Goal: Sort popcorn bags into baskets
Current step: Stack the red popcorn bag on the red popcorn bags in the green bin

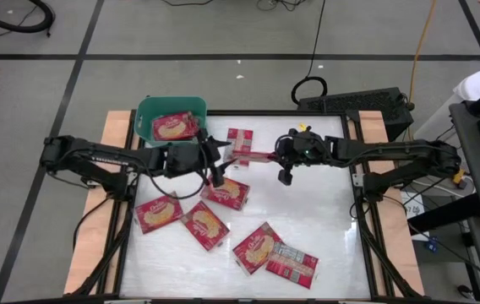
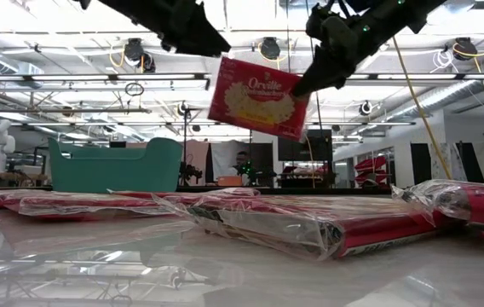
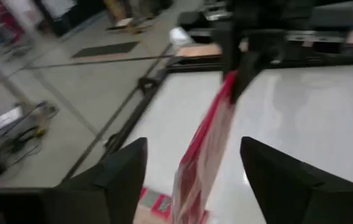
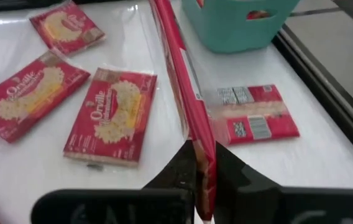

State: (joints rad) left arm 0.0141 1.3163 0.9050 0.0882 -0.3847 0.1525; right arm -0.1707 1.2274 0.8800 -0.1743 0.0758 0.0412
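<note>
- high view: so far just one popcorn bag (image 1: 175,127) that I can make out sits in the teal basket (image 1: 149,111) at the far left corner of the bench (image 1: 324,219). Five more lie flat near the front: one (image 1: 157,212), one (image 1: 204,225), one (image 1: 226,193), one (image 1: 257,247) and a print-side-up one (image 1: 291,265), plus another (image 1: 239,137) near the basket. So most of the sorting is still to do, I'd say
- high view again: both arms meet mid-bench, with the left hand (image 1: 217,171) just beside the right hand (image 1: 286,165) and a bag in the air (image 1: 253,156) between them
- low view: that held bag (image 2: 257,96) hangs well above the bench, tilted, popcorn picture facing the camera, nowhere near the basket (image 2: 114,166) yet
- left wrist view: left hand (image 3: 192,171) has its fingers spread wide on either side of the held bag (image 3: 201,155), not touching it as far as I can tell
- right wrist view: right hand (image 4: 202,168) is pinching the bag's edge (image 4: 186,99), fingers pressed together on it. Looks like a handover, with the drop into the basket (image 4: 238,28) still left
</note>
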